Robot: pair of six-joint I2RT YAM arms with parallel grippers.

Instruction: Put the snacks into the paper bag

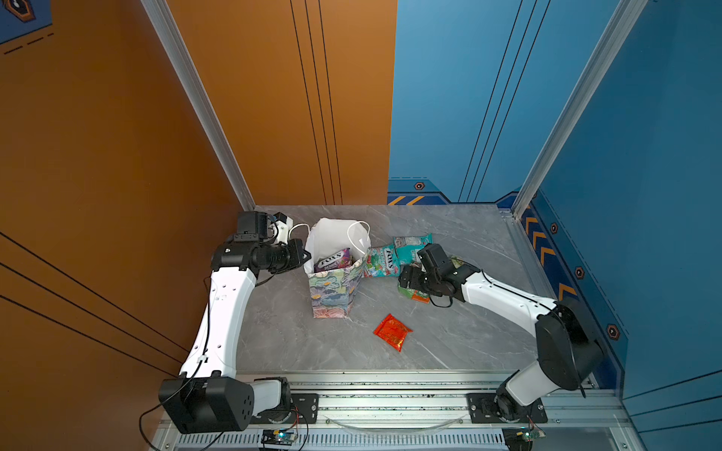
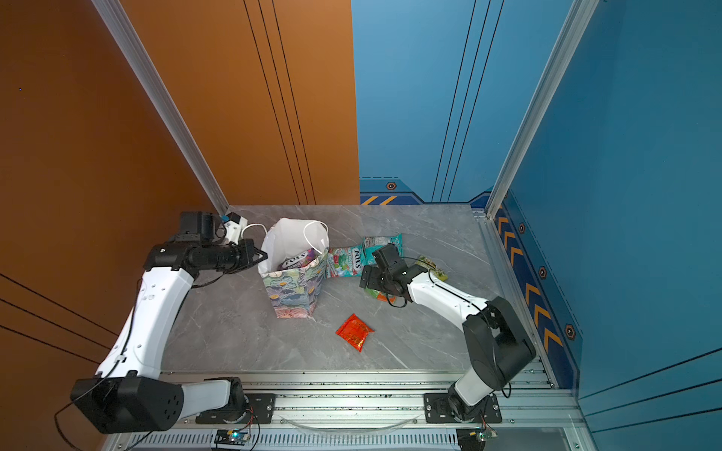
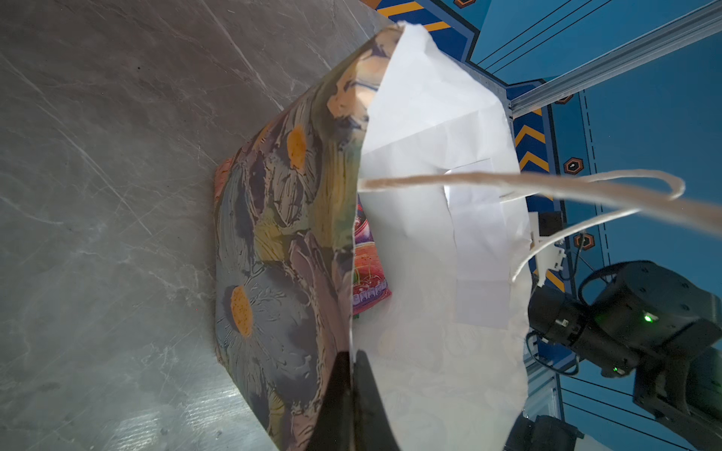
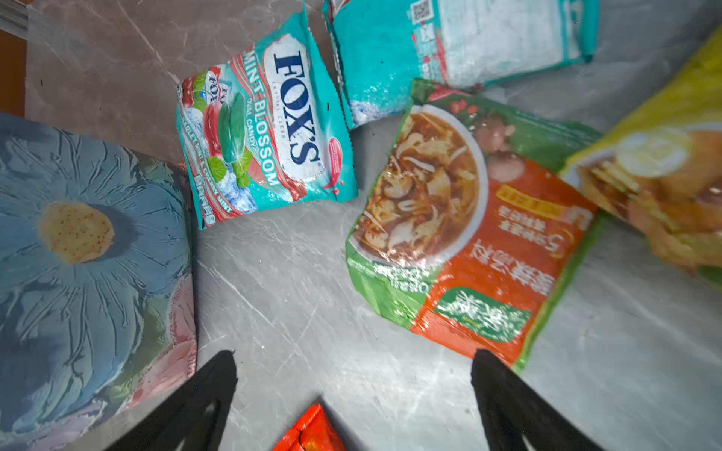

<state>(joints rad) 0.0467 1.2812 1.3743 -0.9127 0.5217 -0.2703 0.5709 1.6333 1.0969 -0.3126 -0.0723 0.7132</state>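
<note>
Item: paper bag (image 1: 336, 289), floral outside, white inside, upright near mid-table (image 1: 293, 343). The left end effector (image 3: 352, 375) is pressed together on its rim at the bag's nine o'clock, pinching the thin wall. One purple FOX'S packet (image 1: 332, 261) lies inside. Outside, at the bag's three o'clock: a teal FOX'S mint packet (image 4: 269, 129) touching the bag's side, a second teal packet (image 4: 461, 47), a green-orange packet (image 4: 469, 234) and a yellow packet (image 4: 656, 175), edges overlapping. A small red packet (image 1: 392, 332) lies apart at five o'clock. The right end effector (image 4: 351, 357) hangs spread and empty, just beside the green-orange packet. Handling, as judged: packets light, glossy, likely slippery and crinkling under pressure — best pinched at a crimped end seam or a lifted corner. The bag is flimsy and easily tipped — hence the rim hold.
</note>
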